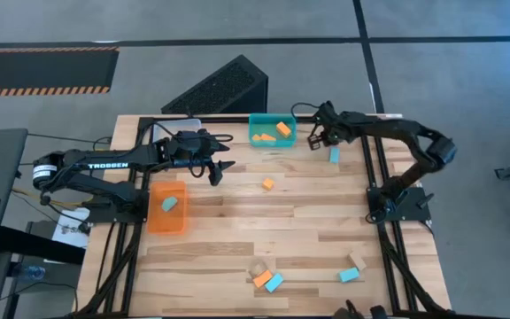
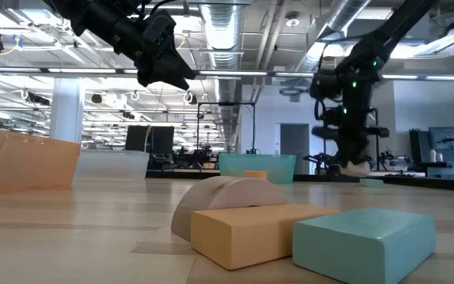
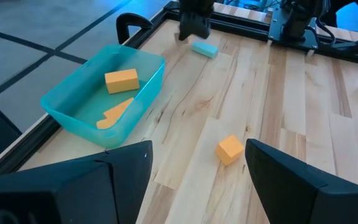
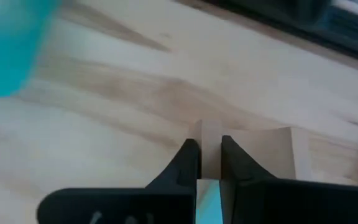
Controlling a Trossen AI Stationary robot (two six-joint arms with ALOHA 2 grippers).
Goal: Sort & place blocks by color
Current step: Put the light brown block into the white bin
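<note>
We see a pale wooden table (image 1: 308, 221) with visible grain, a translucent glossy teal plastic bin (image 3: 73, 106), a translucent orange plastic bin (image 1: 167, 221), smooth matt painted blocks (image 2: 365, 237) — one plain tan wood — matt black gripper fingers (image 3: 291, 180).

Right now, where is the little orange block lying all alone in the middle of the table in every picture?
High view: lone orange block, mid-table, just below the teal bin.
Low view: cannot be picked out.
Left wrist view: orange block on bare wood, beside the same teal bin.
Right wrist view: not in it.
</note>
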